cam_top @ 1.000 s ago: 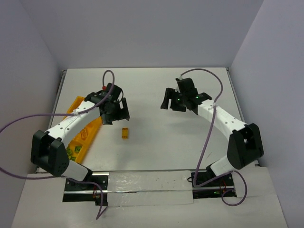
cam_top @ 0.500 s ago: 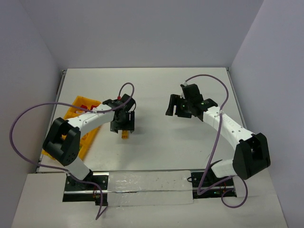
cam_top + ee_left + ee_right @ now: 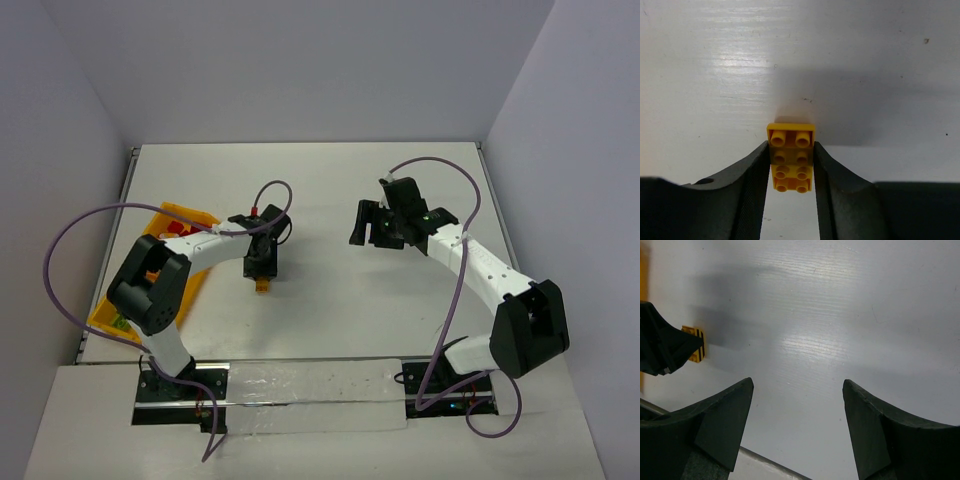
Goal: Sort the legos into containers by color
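Closing on a yellow lego from both sides, the fingers of the left gripper lie along the brick's long faces, with little gap showing on either side. The brick rests on the white table with its studs up (eight of them, in two rows), and its far end sticks out beyond the fingertips. In the top view it sits left of the table's centre, a little to the right of the orange-yellow tray and not touching it. The left arm bends over from its base at the near edge and covers most of the tray, which runs along the table's left side. Red pieces show in the tray's far compartment and something green at its near end, too small to make out further. On the right half of the table, the right gripper has its fingers spread wide with only bare tabletop between them, gripping nothing. It points left toward the brick, well apart from it. Its wrist camera catches the yellow lego at the far left beside a dark finger of the left gripper. A purple cable loops over each arm.
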`<state>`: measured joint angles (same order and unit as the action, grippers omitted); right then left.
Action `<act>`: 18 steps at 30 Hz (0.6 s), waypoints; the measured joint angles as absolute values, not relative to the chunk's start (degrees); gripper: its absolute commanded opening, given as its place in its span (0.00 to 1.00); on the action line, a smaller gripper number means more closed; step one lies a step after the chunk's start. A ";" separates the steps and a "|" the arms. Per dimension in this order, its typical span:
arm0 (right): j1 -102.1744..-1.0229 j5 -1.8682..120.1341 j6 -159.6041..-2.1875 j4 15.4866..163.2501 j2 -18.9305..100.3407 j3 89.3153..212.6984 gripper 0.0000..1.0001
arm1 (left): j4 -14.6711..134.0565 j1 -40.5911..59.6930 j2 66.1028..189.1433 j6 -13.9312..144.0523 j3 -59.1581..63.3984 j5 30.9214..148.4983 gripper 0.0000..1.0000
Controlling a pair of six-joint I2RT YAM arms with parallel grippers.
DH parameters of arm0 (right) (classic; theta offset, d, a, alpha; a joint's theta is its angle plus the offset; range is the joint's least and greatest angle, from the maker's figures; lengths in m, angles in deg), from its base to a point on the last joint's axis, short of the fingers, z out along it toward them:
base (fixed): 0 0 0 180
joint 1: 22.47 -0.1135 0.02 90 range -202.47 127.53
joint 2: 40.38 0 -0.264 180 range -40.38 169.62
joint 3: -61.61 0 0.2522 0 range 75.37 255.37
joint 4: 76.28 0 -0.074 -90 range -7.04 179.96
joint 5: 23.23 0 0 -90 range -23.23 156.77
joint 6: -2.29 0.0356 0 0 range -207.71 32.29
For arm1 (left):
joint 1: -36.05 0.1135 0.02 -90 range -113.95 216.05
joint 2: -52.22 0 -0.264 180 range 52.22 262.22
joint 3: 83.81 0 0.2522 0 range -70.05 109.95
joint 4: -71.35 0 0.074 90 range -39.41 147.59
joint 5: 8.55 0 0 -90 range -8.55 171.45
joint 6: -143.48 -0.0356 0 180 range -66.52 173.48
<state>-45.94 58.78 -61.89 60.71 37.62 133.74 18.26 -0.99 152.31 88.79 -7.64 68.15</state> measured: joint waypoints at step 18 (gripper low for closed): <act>-45.96 58.44 -62.28 60.60 37.04 133.76 0.80 | 13.70 3.26 145.81 92.14 -5.83 63.84 0.00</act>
<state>-45.96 58.44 -62.28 60.60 37.04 133.76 13.70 3.26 145.81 92.14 -5.83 63.84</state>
